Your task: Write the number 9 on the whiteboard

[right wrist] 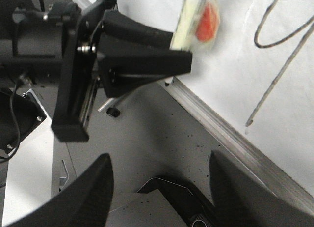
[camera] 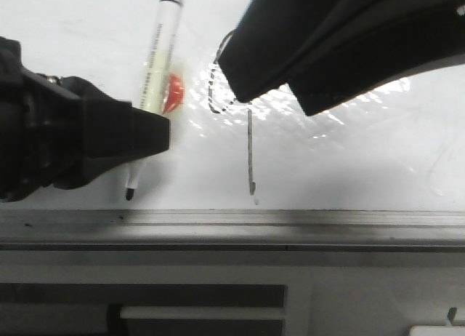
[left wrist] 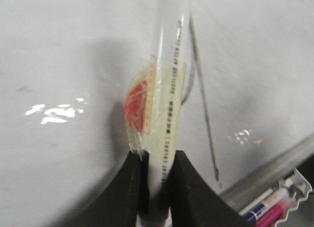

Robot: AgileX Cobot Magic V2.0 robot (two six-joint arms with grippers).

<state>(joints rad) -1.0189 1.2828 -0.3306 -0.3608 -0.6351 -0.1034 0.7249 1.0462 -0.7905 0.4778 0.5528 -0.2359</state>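
Across the middle of the front view lies the whiteboard (camera: 363,154), glossy, with a rippled glare patch just right of centre. Drawn on it near centre, the number 9 (camera: 251,150): a narrow open loop at upper centre, partly hidden behind the right arm, joined to a long straight stem running down toward the grey metal ledge (camera: 290,223) along the lower edge. At left centre, the left gripper (camera: 149,136), dark and blocky, clamped on a white marker pen (camera: 158,52) that stands nearly upright, black cap toward the top of the frame, black tip just above the ledge. On the pen's barrel, a clear tape wrap with a red patch (camera: 173,92). From the left wrist view, both fingers (left wrist: 132,192) pressed against the barrel, the 9's stem just beside the pen. At upper right of the front view, the right gripper (camera: 243,78) over the loop; in the right wrist view its two fingers (right wrist: 88,197) spread wide apart, nothing between them.
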